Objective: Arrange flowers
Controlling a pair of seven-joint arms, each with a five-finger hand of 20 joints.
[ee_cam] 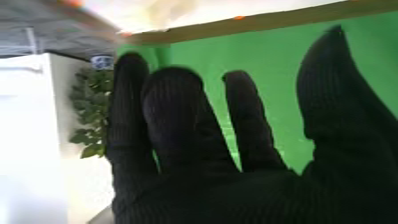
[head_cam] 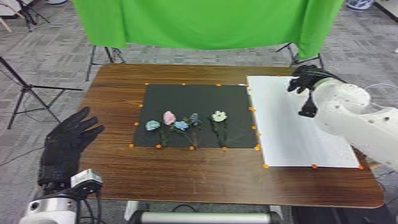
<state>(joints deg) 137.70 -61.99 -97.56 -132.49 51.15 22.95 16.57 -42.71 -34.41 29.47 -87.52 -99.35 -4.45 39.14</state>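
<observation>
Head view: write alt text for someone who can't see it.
Pink, blue and white flowers lie on a black mat on a brown wooden table, beside a white sheet. The robot's right hand is over the sheet's far part, and its left hand is at the table's left edge. A green cloth hangs beyond.

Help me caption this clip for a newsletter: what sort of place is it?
Most likely a robotics lab or filming studio: a green cloth hangs beyond the brown wooden table, a black stand is on the grey floor, and robot arms reach in.
</observation>
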